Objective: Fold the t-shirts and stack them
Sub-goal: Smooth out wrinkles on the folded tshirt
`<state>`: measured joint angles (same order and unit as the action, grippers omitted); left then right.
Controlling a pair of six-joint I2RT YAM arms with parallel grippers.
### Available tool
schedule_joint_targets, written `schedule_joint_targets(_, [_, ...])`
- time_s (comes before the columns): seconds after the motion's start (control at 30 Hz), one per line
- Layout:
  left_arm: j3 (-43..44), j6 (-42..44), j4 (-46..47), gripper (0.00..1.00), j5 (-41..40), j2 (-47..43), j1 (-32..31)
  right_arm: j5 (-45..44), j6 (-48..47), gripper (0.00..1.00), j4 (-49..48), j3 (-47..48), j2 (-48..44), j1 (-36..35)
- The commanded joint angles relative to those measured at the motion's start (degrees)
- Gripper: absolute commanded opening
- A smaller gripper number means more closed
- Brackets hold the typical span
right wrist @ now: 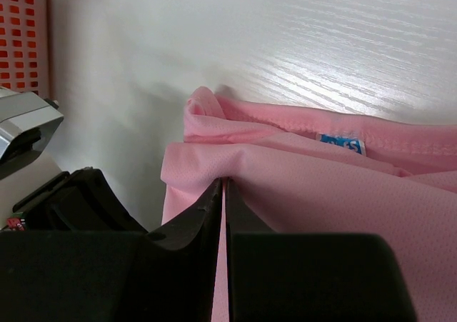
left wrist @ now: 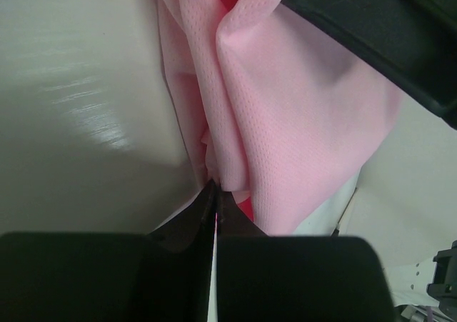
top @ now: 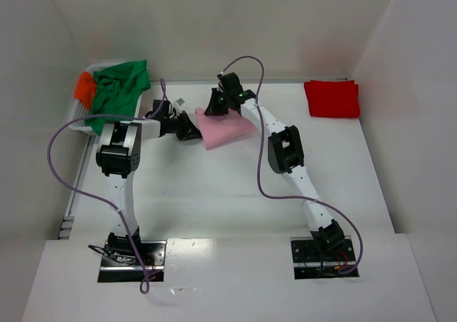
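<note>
Top view: pink t-shirt [top: 227, 131] lies bunched on the table [top: 214, 193], left claw [top: 188, 129] at its left edge, right claw [top: 216, 108] at its far corner. Left wrist: claw pressed together, pinching pink cloth at its tips. Right wrist: claw pressed together, pinching a pink fold.

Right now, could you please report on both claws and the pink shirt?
Left claw shut on pink t-shirt. Right claw shut on it too. Red t-shirt and green t-shirt lie apart.
</note>
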<state>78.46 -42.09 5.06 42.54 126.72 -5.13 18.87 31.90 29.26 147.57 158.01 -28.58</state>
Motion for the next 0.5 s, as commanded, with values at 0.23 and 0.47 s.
schedule_joint_targets(0.23, [-2.7,1.7,-2.4,0.0,4.4,-3.5,-0.2,-1.6,0.0,0.05,0.3,5.0,2.3,-0.6])
schedule_joint_targets(0.47, [-5.4,3.1,-5.3,0.0,7.8,-5.5,-0.2,-1.6,0.0,0.04,0.8,5.5,3.4,-0.6])
